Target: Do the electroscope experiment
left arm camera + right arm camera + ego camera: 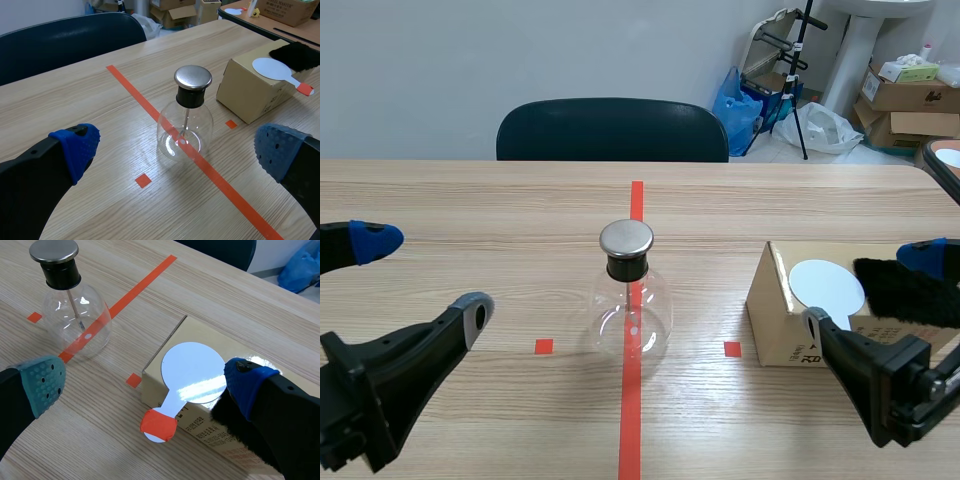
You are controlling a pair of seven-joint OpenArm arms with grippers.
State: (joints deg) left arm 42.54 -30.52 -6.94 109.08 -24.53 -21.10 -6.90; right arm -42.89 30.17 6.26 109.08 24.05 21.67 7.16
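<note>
Electroscope (632,300) stands mid-table on the red tape line: thin glass, probably light, slippery and fragile, safest held by its dark neck (626,268). Left gripper (425,275) and right gripper (872,290) both gape wide, empty. White paddle (827,287) lies on the cardboard box (775,320) to its right

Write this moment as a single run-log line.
left gripper open | right gripper open, at box | electroscope upright on tape line, untouched | disc paddle on box, beside black cloth
</note>
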